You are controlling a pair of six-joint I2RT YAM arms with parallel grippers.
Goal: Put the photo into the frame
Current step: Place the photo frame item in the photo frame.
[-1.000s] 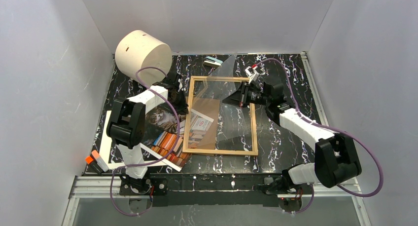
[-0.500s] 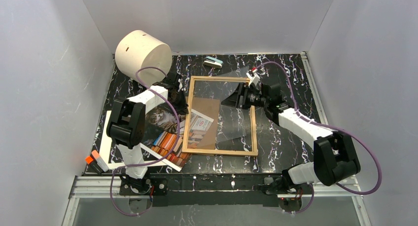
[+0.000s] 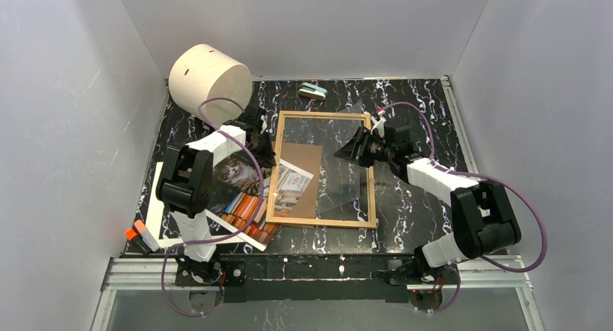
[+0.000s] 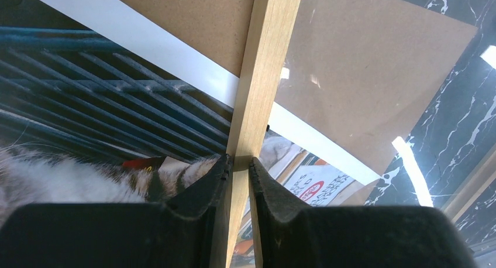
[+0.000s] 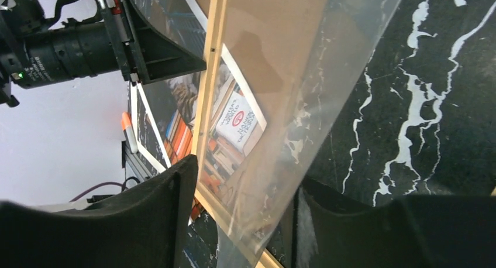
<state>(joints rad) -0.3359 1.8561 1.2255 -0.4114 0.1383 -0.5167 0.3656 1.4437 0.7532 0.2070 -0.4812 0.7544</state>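
The frame (image 3: 322, 222) lies flat mid-table, thin light wood under a tilted clear pane (image 3: 340, 179). My left gripper (image 3: 269, 152) is shut on its left wooden rail (image 4: 257, 75), one fingertip on each side. The photo (image 3: 238, 181), a grey-and-white cat on stacked books, lies partly under that rail; the cat's fur (image 4: 58, 180) shows beside my left fingers. My right gripper (image 3: 353, 149) hovers over the frame's far right part, open. The pane's edge (image 5: 292, 104) passes loosely between its spread fingers (image 5: 169, 221), touching neither.
A brown backing board (image 3: 302, 179) lies under the pane. A white mat sheet (image 3: 154, 201) sits under the photo at the left. A cream cylinder (image 3: 209, 74) stands back left, a small blue-white object (image 3: 313, 91) at the back, an orange-capped marker (image 3: 139, 234) front left.
My right gripper has opened and let go of the clear pane, which is still tilted up from the frame. The right arm moved down and a little sideways. The left gripper stayed put.
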